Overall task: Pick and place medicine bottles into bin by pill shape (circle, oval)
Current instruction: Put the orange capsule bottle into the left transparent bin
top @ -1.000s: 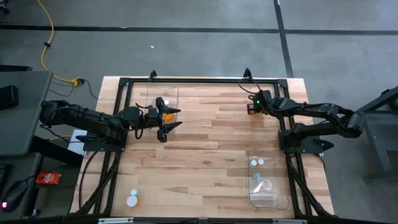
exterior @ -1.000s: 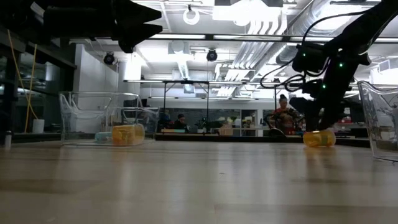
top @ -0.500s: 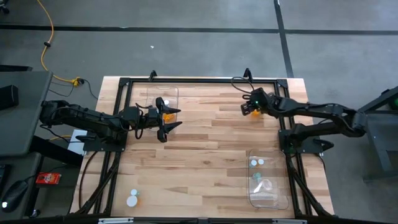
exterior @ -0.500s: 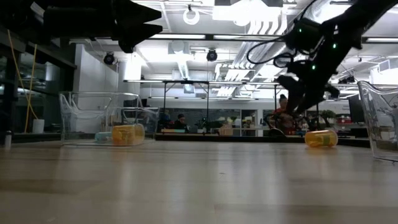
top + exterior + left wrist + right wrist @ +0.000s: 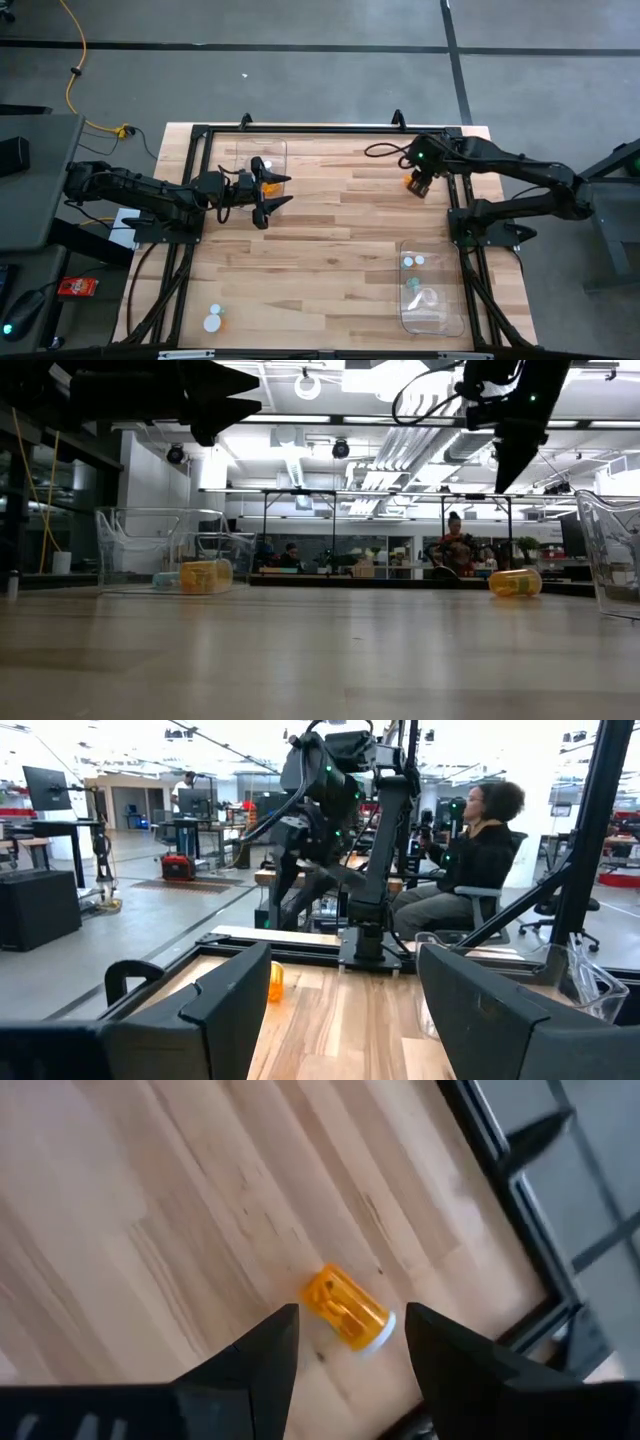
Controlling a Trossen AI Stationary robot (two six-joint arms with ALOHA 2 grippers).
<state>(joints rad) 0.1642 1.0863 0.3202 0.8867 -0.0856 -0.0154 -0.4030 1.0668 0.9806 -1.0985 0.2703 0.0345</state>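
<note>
An amber medicine bottle (image 5: 345,1308) with a white cap lies on its side on the wood near the table's far right corner (image 5: 411,184) (image 5: 515,582). My right gripper (image 5: 420,178) hangs open well above it, fingers pointing steeply down, one on either side of the bottle in the right wrist view, touching nothing. My left gripper (image 5: 288,189) is open and level, high over the near right corner of the left bin (image 5: 240,150), with nothing between its fingers (image 5: 345,980). Another amber bottle (image 5: 205,575) lies on that bin's floor.
A clear bin (image 5: 445,300) at the near right holds pale bottles with white caps (image 5: 414,261). Two white-capped bottles (image 5: 212,320) stand at the table's near left corner. A black frame (image 5: 320,128) runs along the far edge and both sides. A seated person (image 5: 480,850) is beyond the table.
My right gripper has risen from beside the amber bottle to well above it and has rolled about its own line. The bottle still lies on its side on the table in about the same place.
</note>
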